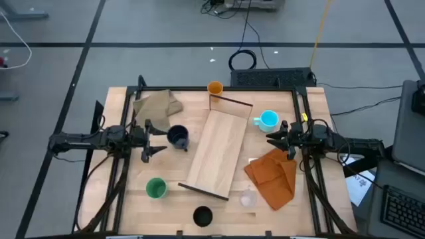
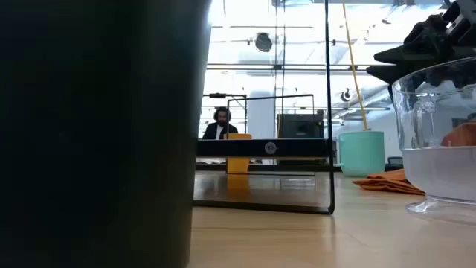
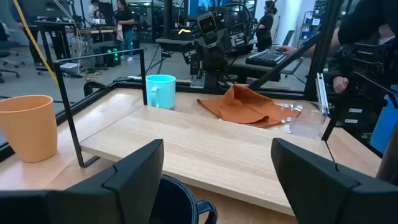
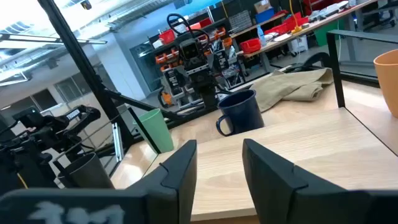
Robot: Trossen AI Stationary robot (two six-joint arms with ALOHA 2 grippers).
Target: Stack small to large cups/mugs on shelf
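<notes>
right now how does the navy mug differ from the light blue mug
The navy mug is dark; the light blue mug is pale. The navy mug stands off the shelf on its left-arm side, by the open left pincer; the light blue mug stands off the opposite side, near the right pincer. Both are upright, have a handle, and stand on the table, not on the shelf.

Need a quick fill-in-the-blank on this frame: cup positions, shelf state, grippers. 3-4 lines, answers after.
1. The number of cups standing on the shelf is ____.
2. The cup nearest the left gripper is the ____ mug.
3. The clear cup stands beside the ____ cloth.
4. The light-blue mug sits nearest the ____ gripper.

Answers: zero; dark navy; orange; right
</notes>
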